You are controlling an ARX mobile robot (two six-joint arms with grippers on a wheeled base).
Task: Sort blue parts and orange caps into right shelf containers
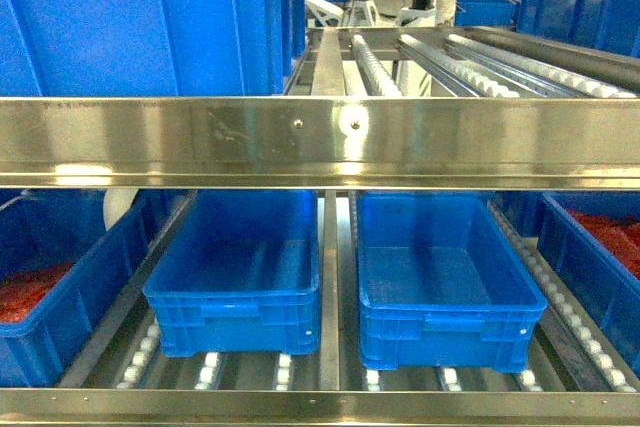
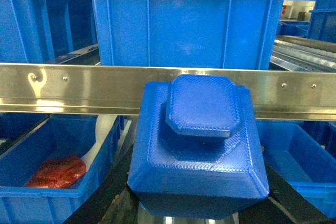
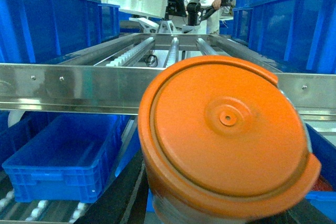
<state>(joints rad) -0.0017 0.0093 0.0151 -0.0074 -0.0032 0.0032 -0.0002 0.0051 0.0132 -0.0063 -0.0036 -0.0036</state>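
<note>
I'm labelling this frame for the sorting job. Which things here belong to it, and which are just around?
Job:
blue part at the left claw
orange cap at the right claw
two empty blue crates on the lower shelf

Just around:
crates of red items
steel shelf rail
big blue bin up top

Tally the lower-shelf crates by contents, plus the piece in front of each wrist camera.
Empty blue crates: 2
Blue crates with red items: 2
Blue part: 1
Orange cap: 1
Total: 6
</note>
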